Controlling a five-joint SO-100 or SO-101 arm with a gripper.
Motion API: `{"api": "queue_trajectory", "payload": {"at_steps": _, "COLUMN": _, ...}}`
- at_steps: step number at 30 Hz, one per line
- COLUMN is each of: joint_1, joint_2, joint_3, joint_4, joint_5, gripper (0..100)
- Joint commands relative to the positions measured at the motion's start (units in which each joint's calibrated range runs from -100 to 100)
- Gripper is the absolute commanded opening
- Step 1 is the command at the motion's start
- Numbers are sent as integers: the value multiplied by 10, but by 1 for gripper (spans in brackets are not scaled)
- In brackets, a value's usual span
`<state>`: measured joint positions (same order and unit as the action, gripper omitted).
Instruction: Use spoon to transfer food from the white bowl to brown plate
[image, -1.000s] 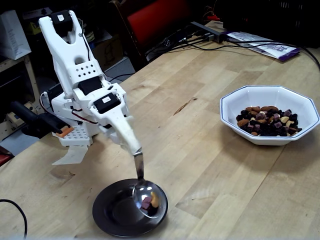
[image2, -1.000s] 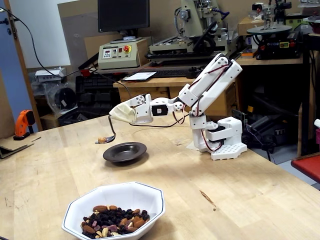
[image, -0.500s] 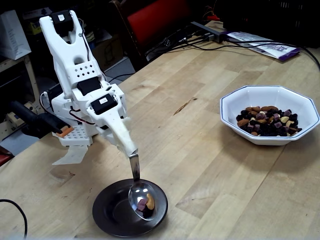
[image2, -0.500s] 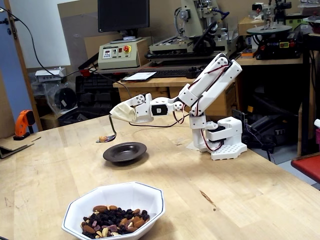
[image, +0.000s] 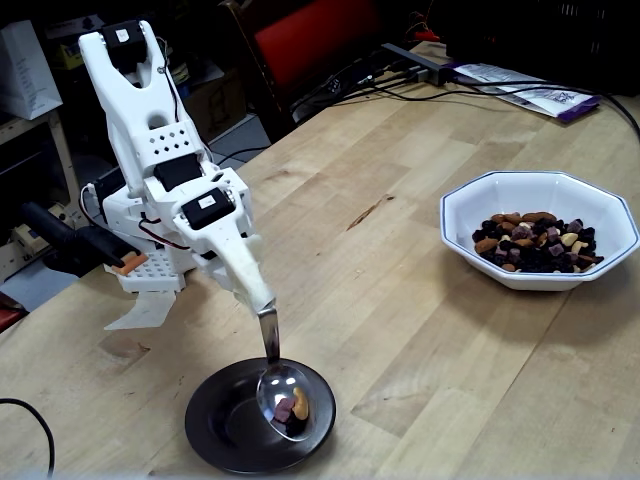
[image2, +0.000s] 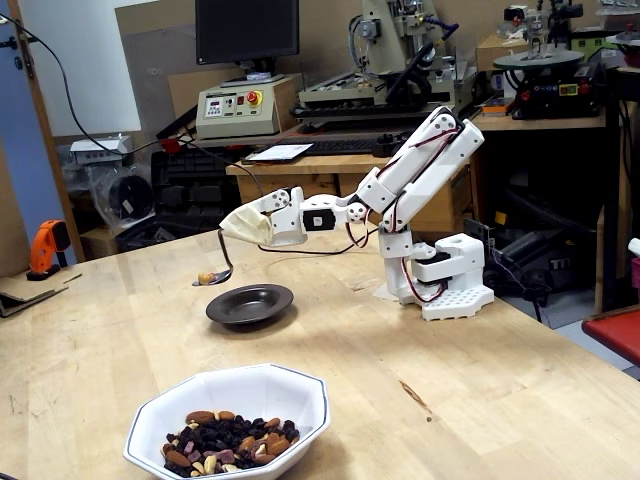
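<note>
White bowl (image: 540, 228) of food (image: 536, 243)

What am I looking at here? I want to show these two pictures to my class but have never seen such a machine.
It is a small white robot arm bolted to a wooden workshop table. Both pictures come from cameras standing still on adjacent sides of the table. Its gripper, wrapped in whitish tape, holds a shiny metal spoon carrying a few pieces of trail mix, above a small round dark brown plate. In one fixed view the spoon hangs clear of the plate. A white eight-sided bowl with a thin blue rim holds more nuts and raisins.
</note>
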<state>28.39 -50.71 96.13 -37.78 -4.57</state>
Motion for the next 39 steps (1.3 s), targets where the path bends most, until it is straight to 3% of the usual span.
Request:
{"api": "queue_trajectory", "payload": {"at_steps": 1, "joint_1": 6, "joint_2": -17, "joint_3": 4, "joint_4": 1, "joint_5": -2, "gripper": 5}}
{"api": "queue_trajectory", "payload": {"at_steps": 39, "joint_1": 10, "joint_2": -19, "joint_3": -3, "joint_4": 71, "joint_5": -1, "gripper": 5}}
